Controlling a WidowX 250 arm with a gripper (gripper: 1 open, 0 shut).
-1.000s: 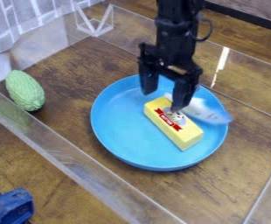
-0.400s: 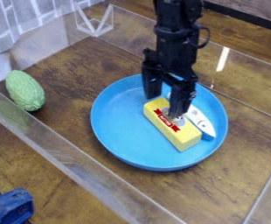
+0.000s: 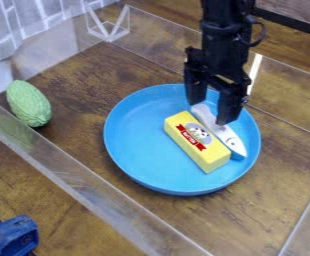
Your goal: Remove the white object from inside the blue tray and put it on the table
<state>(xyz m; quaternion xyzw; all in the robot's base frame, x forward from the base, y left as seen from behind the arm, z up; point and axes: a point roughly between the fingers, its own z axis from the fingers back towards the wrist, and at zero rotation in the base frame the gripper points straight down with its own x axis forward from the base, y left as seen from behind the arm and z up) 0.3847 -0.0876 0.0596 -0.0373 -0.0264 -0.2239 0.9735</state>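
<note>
My fingers (image 3: 211, 98) stand wide apart, nothing between them, above the far side of the blue tray (image 3: 128, 150). Inside that tray, beside the yellow block (image 3: 198, 141), the white object (image 3: 221, 131) slants away from me, toward its near-right rim.

A clear wall (image 3: 64, 160) runs beside the brown wood. Another clear wall (image 3: 285, 65) is at the back. White shine shows on the clear walls.

The blue item's (image 3: 11, 237) left side is cut off.
</note>
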